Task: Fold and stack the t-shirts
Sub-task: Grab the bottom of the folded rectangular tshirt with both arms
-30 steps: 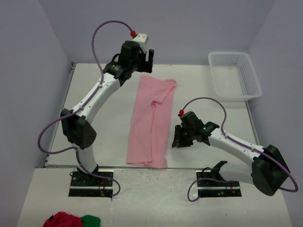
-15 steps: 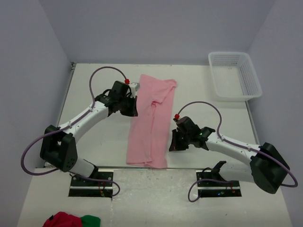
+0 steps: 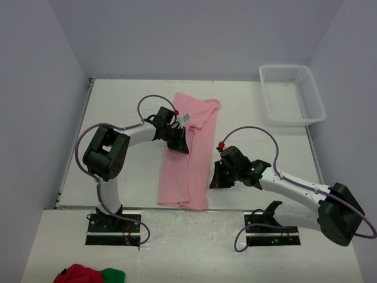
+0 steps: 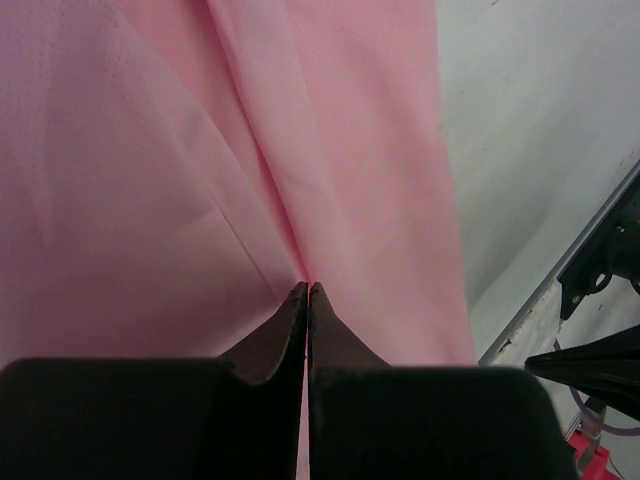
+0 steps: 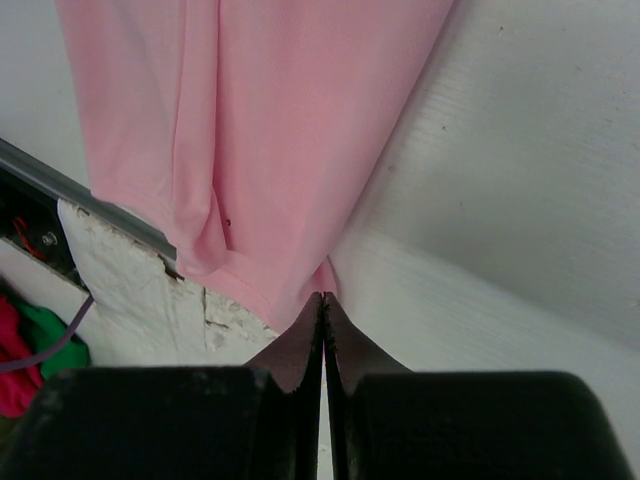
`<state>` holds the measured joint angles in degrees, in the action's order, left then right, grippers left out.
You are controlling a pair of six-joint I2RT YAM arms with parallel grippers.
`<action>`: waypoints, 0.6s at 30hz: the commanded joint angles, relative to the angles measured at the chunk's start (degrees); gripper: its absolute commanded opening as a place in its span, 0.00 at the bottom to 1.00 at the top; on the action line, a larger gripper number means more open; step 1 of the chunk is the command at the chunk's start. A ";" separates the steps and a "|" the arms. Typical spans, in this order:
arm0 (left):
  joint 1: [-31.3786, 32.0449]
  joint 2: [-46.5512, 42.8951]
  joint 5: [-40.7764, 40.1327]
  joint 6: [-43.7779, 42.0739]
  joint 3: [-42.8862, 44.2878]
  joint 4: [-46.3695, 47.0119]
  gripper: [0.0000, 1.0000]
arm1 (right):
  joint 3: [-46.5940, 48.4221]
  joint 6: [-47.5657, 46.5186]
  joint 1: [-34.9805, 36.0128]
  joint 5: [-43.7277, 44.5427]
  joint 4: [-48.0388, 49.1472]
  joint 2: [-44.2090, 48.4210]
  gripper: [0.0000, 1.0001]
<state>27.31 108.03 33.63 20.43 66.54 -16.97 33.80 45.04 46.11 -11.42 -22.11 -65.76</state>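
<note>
Pink t-shirt [image 3: 184, 177] lies down the middle of the tabletop [image 3: 253, 112], folded in to a long narrow strip, far end towards the back, near hem right at the front edge. Left hand [image 3: 180, 140] is low over the strip's left side, in its far half, and it's closed: the wrist view has its fingers [image 4: 270, 340] pressed tip to tip right at a crease in the pink cloth. Whether any fabric is caught between them, I can't tell. Right hand [image 3: 217, 180] sits at the strip's right edge near the hem, closed too, fingers [image 5: 292, 352] together, tips just off the border of the shirt, a little above the table. White basket [image 3: 293, 94] stands in the far right corner, well apart from the shirt. Red and green cloth [image 3: 88, 275] sits off the tabletop at near left
</note>
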 commanded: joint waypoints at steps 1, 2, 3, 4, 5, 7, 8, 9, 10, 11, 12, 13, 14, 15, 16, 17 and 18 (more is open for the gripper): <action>0.64 2.36 3.73 1.81 3.50 3.96 0.00 | 1.80 1.11 0.30 2.19 -0.92 0.72 0.00; 0.64 2.71 3.99 1.99 3.59 4.83 0.00 | 1.71 1.11 0.30 2.02 -0.57 0.46 0.00; 0.81 3.50 4.16 2.51 3.51 5.63 0.00 | 1.45 1.19 0.30 1.75 -0.22 -0.24 0.00; 0.81 3.94 4.25 2.86 3.51 6.07 0.00 | 1.36 1.37 0.30 1.32 0.83 -0.68 0.00; 0.81 5.08 4.51 3.04 3.68 6.86 0.00 | 1.35 1.37 0.30 0.96 1.27 -1.21 0.00; 1.08 5.87 5.39 4.18 3.42 8.70 0.00 | 1.62 1.28 0.39 0.44 1.80 -2.70 0.00; 1.43 6.14 5.83 4.53 3.33 9.49 0.00 | 1.97 1.11 0.39 0.35 1.81 -3.23 0.00; 1.69 6.14 6.27 4.88 2.72 10.55 0.00 | 2.06 0.85 0.47 0.26 1.63 -4.11 0.00; 2.04 6.14 6.28 5.15 2.54 11.69 0.00 | 2.23 0.58 0.47 0.43 1.46 -4.46 0.00; 2.39 6.40 6.36 5.32 2.45 12.05 0.00 | 2.32 0.49 0.47 0.43 1.28 -4.73 0.00; 2.57 6.75 6.54 5.50 2.36 12.40 0.00 | 2.41 0.32 0.56 0.52 1.10 -4.91 0.00; 2.57 7.02 6.71 5.68 2.45 13.10 0.00 | 2.58 0.32 0.56 0.61 1.02 -5.08 0.00; 2.66 7.98 6.71 5.94 2.62 13.19 0.00 | 2.67 0.32 0.56 0.70 0.93 -5.08 0.00; 2.66 8.42 6.71 6.29 2.80 13.28 0.00 | 2.67 0.32 0.56 0.78 0.75 -5.08 0.00; 2.66 8.95 6.89 6.47 2.89 13.89 0.00 | 2.85 0.32 0.56 0.79 0.58 -5.08 0.00; 2.75 9.91 6.89 6.64 2.98 14.16 0.00 | 3.02 0.32 0.56 1.13 0.49 -5.00 0.00; 2.75 10.36 6.80 7.08 3.15 14.25 0.00 | 3.11 0.32 0.56 1.14 0.40 -5.08 0.00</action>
<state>29.93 116.44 38.81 25.80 68.07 -5.85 34.44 45.39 46.24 -11.27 -21.91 -70.89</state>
